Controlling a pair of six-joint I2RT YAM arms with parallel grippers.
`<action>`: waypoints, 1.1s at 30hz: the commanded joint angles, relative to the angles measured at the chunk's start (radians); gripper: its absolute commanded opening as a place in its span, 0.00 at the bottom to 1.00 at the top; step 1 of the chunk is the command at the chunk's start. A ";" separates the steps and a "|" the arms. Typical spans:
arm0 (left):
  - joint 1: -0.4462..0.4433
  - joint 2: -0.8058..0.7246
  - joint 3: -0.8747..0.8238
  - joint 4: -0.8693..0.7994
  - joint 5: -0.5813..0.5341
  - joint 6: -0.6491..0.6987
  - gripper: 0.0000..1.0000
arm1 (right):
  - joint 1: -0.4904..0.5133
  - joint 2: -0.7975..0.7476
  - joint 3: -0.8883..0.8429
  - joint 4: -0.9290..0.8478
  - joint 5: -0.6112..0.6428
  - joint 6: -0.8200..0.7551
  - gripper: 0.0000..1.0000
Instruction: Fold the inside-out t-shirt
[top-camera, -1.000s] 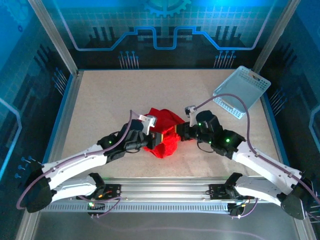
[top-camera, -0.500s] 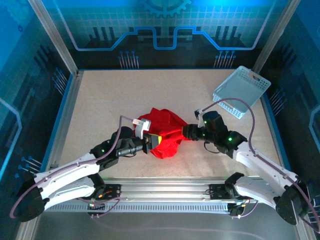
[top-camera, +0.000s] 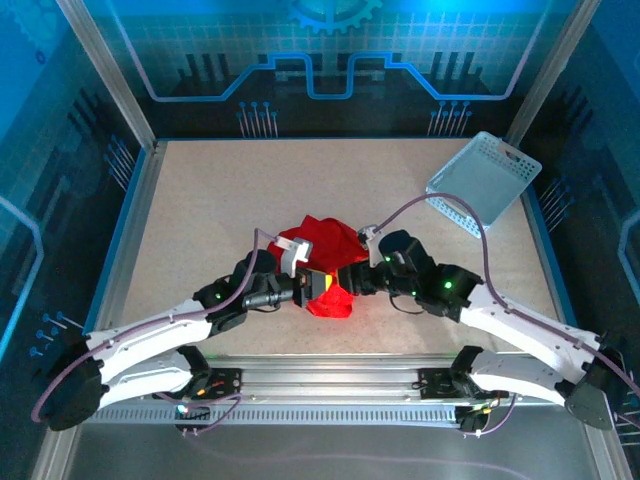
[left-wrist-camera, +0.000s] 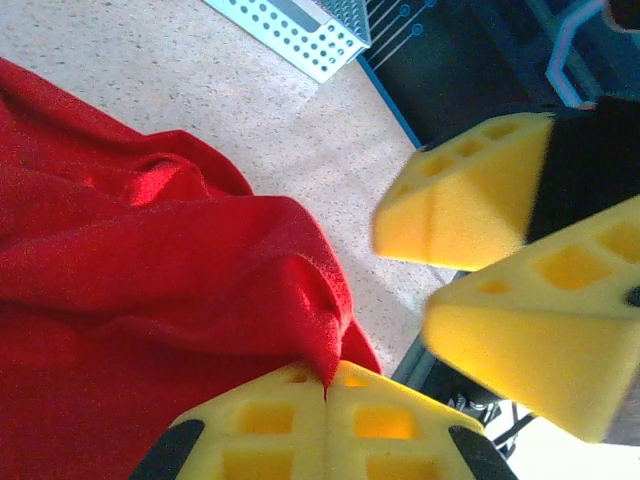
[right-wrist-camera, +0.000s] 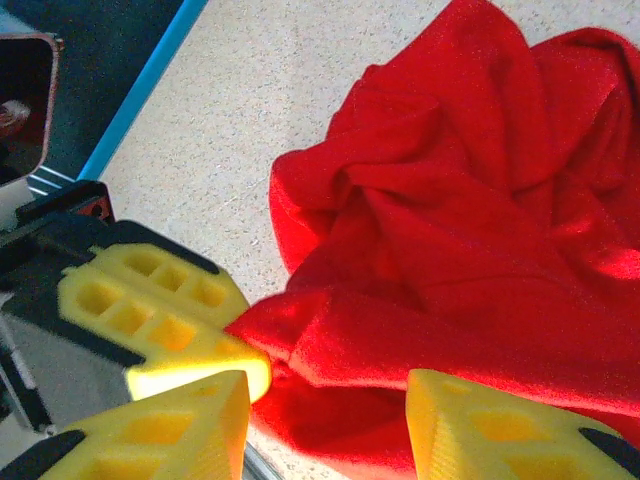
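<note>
A pale speckled desk (top-camera: 220, 200) sits inside a blue-lit enclosure with aluminium posts, and both of your arms reach in toward its middle. The inside-out t-shirt (top-camera: 325, 240) lies there in a crumpled red heap, directly ahead of both tools, which face each other across its near edge. Your left tool (left-wrist-camera: 325, 385) is clenched: its two yellow pads meet, and a fold of the red cloth is pinched in the seam between them. Seen from that wrist, most of the shirt spreads ahead and to the left of the tool, bunched in soft ridges on the desk. Your right tool (right-wrist-camera: 330, 410) is released. Its fingers (right-wrist-camera: 190, 425) stand well apart, with the shirt's edge lying in the gap between them. From the right wrist, the left tool's closed tip sits just beside the right tool's left-hand finger, on that same edge of cloth. A light blue mesh basket (top-camera: 485, 185) sits well apart, beyond and to the right of the right tool, by the desk's far corner.
</note>
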 joint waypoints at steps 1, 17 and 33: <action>0.003 0.003 0.031 0.051 0.055 -0.011 0.00 | 0.012 0.025 -0.008 0.095 -0.062 0.059 0.46; 0.003 -0.004 0.012 0.092 0.073 -0.007 0.00 | 0.011 0.088 0.016 0.012 0.012 0.054 0.30; 0.003 -0.022 -0.002 0.121 0.076 0.006 0.00 | -0.025 0.102 0.043 -0.012 0.013 0.038 0.09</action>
